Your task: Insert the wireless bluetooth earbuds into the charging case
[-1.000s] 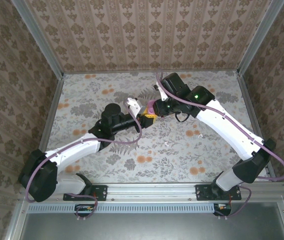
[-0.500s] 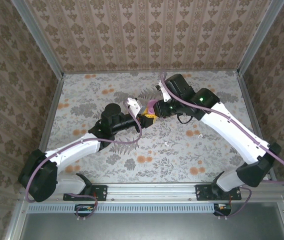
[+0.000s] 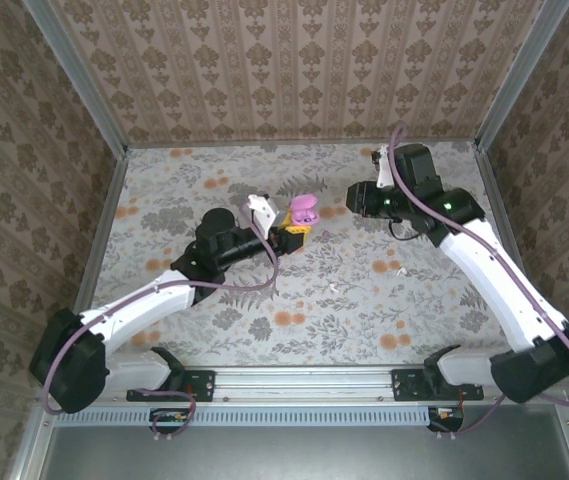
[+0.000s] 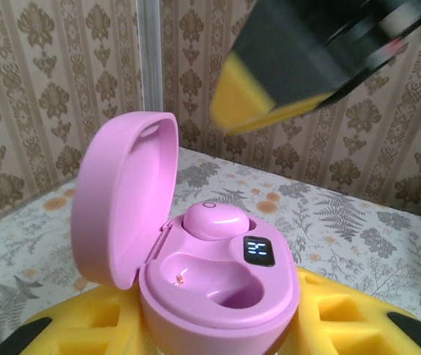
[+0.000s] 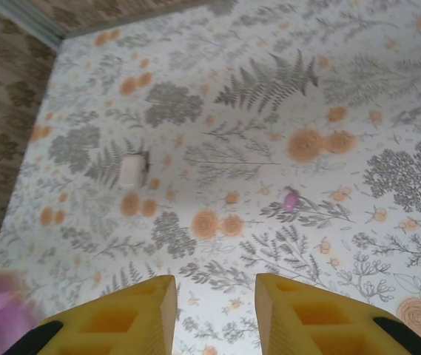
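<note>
The pink charging case [image 4: 217, 296] stands upright between the yellow fingers [image 4: 343, 310] of my left gripper [image 4: 214, 329], which is shut on it. Its lid [image 4: 125, 196] is hinged open to the left. One pink earbud [image 4: 216, 220] sits in the far socket. The near socket [image 4: 217, 277] is empty, and a small display [image 4: 257, 251] is lit. In the top view the case [image 3: 304, 208] is held above the table's middle by the left gripper [image 3: 292, 232]. My right gripper [image 5: 216, 296] is open, nothing between its fingers, and hangs right of the case [image 3: 356, 198]. Below it another pink earbud [image 5: 291, 198] lies on the table.
A small white rounded piece [image 5: 130, 170] lies on the floral table [image 5: 328, 89], left of the loose earbud. Wallpapered walls [image 3: 294, 70] close the table at the back and both sides. A blurred finger of the right gripper [image 4: 269, 96] hangs above the case in the left wrist view.
My right gripper has pulled back from the case toward the right and rear, its jaws opening a little. The left arm has stayed almost in place with the case.
</note>
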Controlling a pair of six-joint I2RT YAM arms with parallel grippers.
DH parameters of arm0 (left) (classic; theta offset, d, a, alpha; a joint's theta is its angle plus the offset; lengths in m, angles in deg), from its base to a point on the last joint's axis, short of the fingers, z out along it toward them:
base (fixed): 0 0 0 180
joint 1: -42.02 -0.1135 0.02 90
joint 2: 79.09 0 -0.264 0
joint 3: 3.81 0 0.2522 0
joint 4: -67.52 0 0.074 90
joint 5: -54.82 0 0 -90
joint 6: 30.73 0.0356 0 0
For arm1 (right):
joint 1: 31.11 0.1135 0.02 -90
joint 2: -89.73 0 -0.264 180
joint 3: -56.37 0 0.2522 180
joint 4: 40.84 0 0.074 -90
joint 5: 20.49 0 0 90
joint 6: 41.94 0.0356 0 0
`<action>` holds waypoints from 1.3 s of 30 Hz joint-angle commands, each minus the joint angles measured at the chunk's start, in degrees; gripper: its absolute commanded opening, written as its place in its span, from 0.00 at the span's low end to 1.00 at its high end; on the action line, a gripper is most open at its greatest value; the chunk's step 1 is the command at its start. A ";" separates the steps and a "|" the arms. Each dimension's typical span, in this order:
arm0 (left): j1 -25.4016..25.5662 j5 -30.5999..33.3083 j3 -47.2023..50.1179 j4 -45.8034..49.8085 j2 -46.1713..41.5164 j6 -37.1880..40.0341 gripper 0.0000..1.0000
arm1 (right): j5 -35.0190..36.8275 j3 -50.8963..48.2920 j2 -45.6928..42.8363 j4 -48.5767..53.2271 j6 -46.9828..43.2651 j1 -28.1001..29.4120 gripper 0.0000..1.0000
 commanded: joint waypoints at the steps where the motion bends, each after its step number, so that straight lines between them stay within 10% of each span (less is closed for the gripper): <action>1: 0.24 1.61 1.02 1.15 -3.51 2.11 0.38 | -5.00 -0.97 7.98 -0.89 -0.06 -1.82 0.36; 19: -0.07 3.84 1.82 4.40 -8.67 3.24 0.38 | -6.58 12.57 40.29 3.69 -3.93 -1.63 0.37; 39: -0.60 4.01 2.07 5.11 -9.58 3.38 0.38 | -5.75 20.85 52.47 7.85 -6.84 -0.36 0.37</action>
